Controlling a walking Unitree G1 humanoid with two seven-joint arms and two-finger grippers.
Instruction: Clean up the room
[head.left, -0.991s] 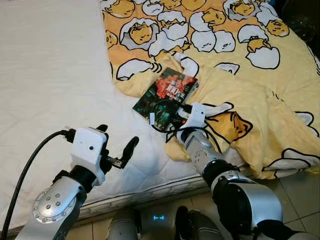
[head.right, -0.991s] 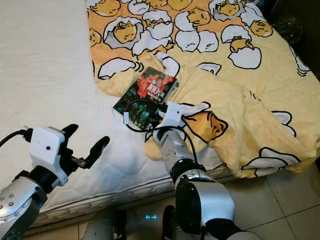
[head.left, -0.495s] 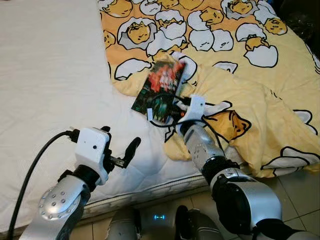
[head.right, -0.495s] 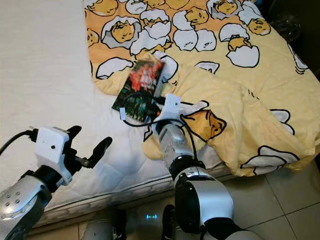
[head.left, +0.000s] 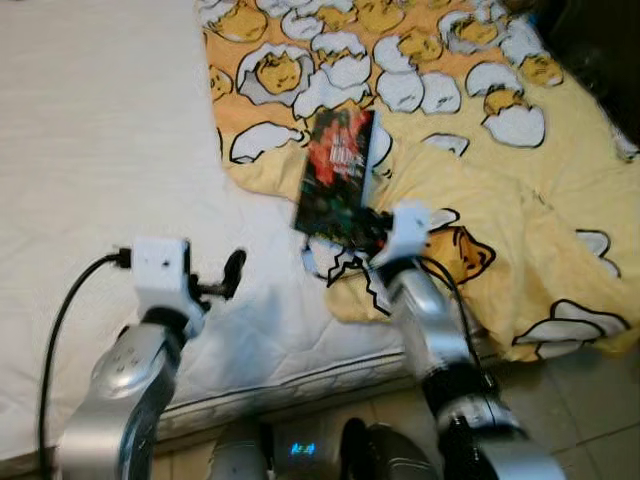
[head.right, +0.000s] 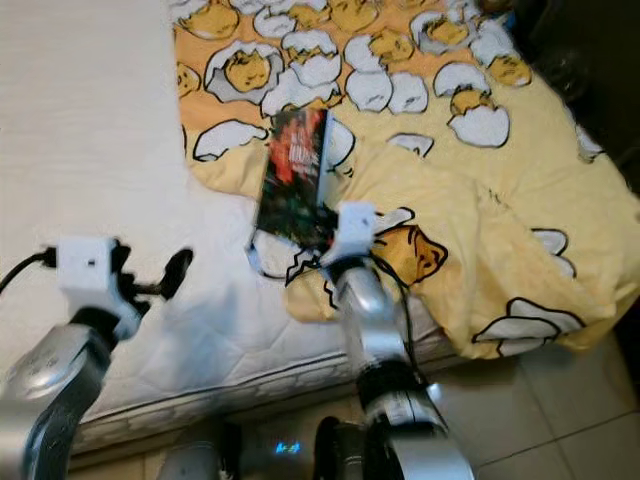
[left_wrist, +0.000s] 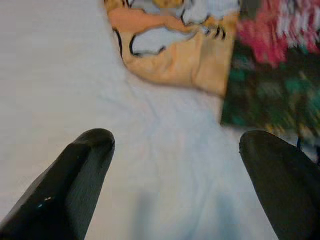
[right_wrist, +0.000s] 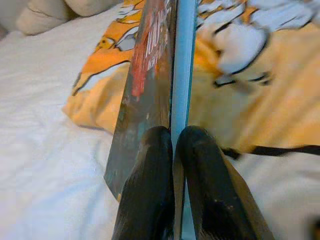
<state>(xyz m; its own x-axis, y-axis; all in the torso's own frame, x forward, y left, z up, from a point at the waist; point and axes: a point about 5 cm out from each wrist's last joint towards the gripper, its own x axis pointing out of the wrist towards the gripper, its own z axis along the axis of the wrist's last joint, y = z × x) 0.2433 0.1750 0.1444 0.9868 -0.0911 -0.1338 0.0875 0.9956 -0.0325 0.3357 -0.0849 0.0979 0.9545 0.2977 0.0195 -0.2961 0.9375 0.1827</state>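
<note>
The right claw pinches the near edge of the book, raised on edge above the yellow blanket on the bed, while the left claw hovers wide over the mattress; next, carry the book clear to wherever it belongs.

White mattress, tiled floor

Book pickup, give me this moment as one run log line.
right gripper: shut on book, tilted up off blanket | left gripper: open, over mattress
</note>
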